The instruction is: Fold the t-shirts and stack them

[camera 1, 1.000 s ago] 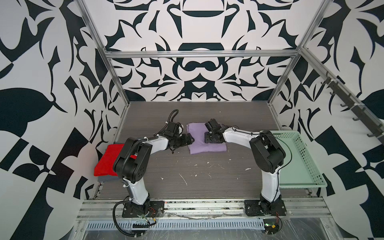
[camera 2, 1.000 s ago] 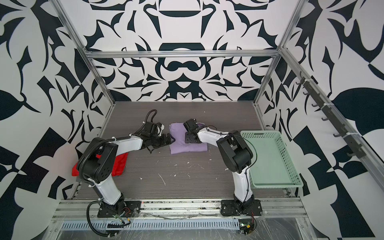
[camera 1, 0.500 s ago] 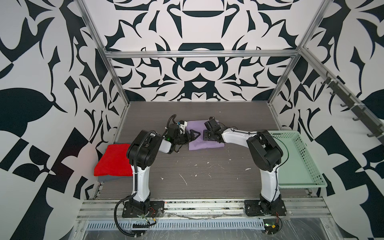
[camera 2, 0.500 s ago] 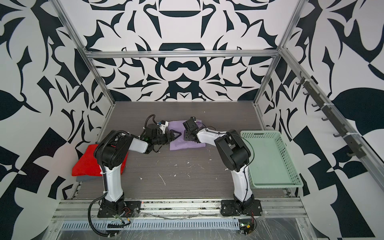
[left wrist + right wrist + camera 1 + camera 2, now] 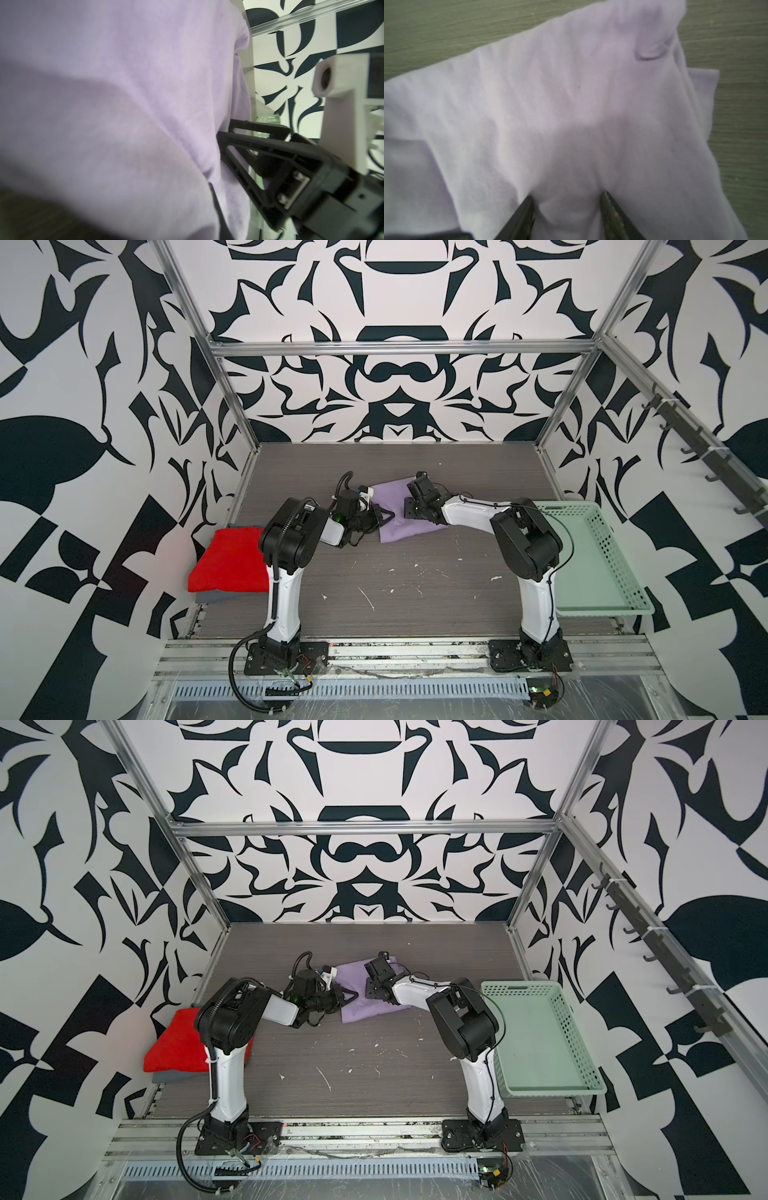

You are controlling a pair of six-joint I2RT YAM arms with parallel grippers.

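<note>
My left gripper [image 5: 385, 516] lies low over the table [image 5: 415, 593], its fingers [image 5: 255, 145] drawn almost together. The tips bite the left edge of the lavender t-shirt [image 5: 395, 529], and in the left wrist view the cloth puckers into a crease where they meet it.

My right gripper [image 5: 566, 197] comes in from the other side and points down onto the same shirt. Its jaws stand about half apart. Both tips press into the fabric and a soft hump of cloth swells between them, but I cannot tell whether that hump is pinched or only pinned.

In both top views the lavender shirt sits folded and a little rumpled in the middle of the table, towards the back, between my two wrists.

Well off to the left, at the table's edge, the red t-shirt [image 5: 226, 562] lies folded on top of the grey-blue t-shirt [image 5: 220, 596], which shows only as a strip along the front.

A mint-green basket [image 5: 611, 539] stands at the right edge, beside my right arm.
</note>
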